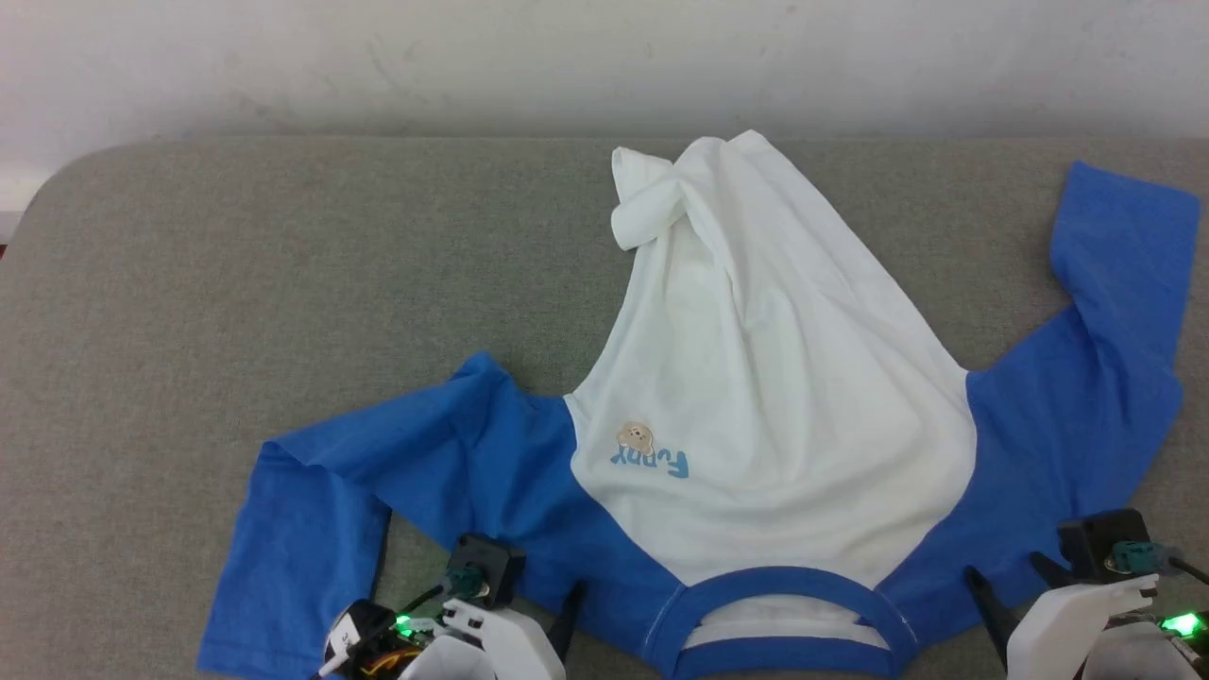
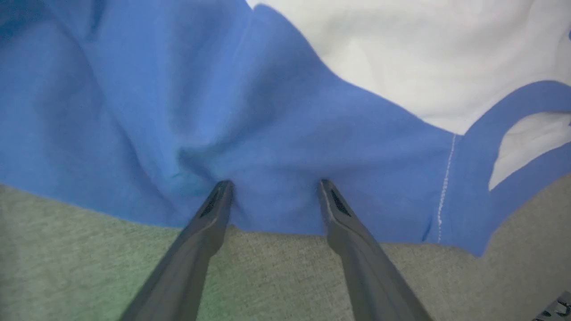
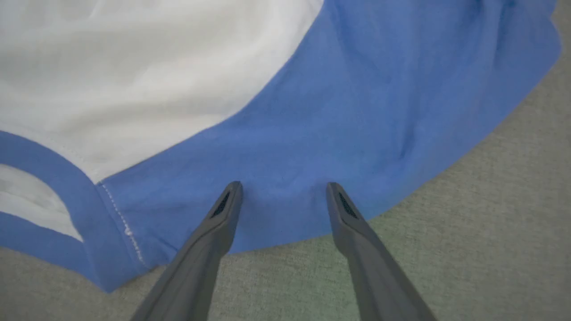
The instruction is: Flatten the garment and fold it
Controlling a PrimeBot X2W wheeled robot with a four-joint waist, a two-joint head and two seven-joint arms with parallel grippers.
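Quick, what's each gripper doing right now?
Left gripper: open, tips at the garment's blue shoulder, gripping nothing.
Right gripper: open, at the other shoulder, gripping nothing.

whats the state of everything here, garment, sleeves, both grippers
garment: unfolded, print up, white body bunched and creased, not flat
hem: far corner twisted into a lump
left sleeve: spread sideways, wrinkled
right sleeve: bent at the elbow, cuff pointing away
left gripper: open, tips at blue shoulder cloth
right gripper: open, tips at blue shoulder cloth
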